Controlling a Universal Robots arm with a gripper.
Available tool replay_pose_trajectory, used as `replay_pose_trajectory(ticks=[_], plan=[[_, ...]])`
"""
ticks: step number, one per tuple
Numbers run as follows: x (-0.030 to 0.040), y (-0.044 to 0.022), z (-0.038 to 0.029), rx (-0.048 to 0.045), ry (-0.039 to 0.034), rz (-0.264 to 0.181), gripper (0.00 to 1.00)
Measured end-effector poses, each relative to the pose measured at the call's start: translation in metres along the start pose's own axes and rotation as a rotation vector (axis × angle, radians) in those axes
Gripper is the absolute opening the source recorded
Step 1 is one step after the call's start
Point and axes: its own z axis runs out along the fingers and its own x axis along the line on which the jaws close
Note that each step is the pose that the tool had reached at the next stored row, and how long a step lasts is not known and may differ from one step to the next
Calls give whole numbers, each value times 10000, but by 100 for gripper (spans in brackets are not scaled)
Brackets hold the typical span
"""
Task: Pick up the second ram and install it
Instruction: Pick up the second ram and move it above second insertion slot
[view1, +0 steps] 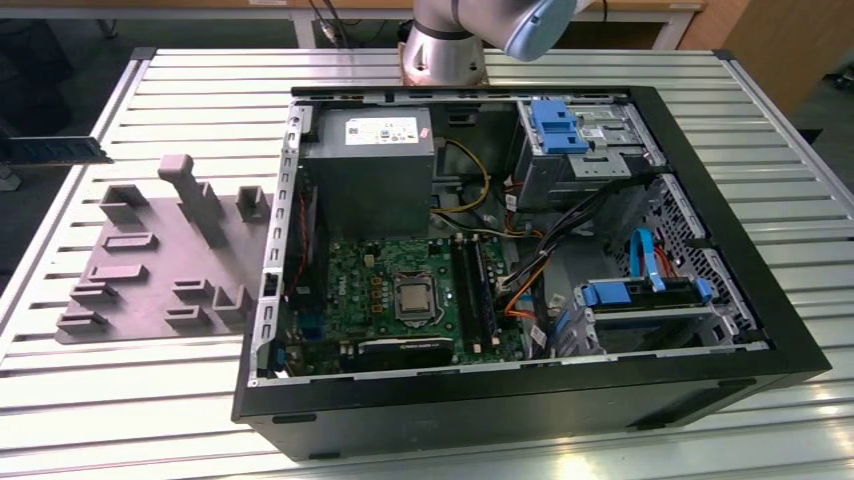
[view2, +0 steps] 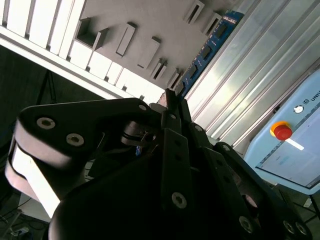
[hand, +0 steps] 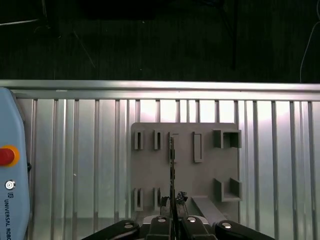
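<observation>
The jaws are closed on the ram (hand: 171, 165), pinching one end. The board runs straight out ahead of the gripper (hand: 172, 202), seen edge-on as a thin line. Beyond the jaws and under the board lies the grey tray (hand: 150, 170) on the ribbed table (hand: 75, 150), and no stick sits in its pockets. I judge the step in hand to be carrying the ram clear of the tray.

To do it well, the pinch should stay firm and square, since a long board held by one end can swing or twist in the pads. The board should keep in line with the jaws, and its far tip should ride well above the tray's upright posts. Slow turns of the wrist would spare the grip.

The second wrist view shows the ram's flat face (view2: 207, 47), blue board and dark chips, reaching away from the gripper (view2: 170, 100). The first wrist view gives its edge alone. Both wrist views show the pendant (view2: 295, 145) off to one side of the jaws.

The exterior view shows the open case (view1: 534, 400) and the black slots (view1: 470, 285) on its board. At its left edge, a dark strip looks to be the ram (view1: 54, 150), well apart from the case.
</observation>
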Motion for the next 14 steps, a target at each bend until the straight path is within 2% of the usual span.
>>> replay_pose_trajectory(ticks=[14], plan=[[-1,-40,-6,-2,2,1,14]])
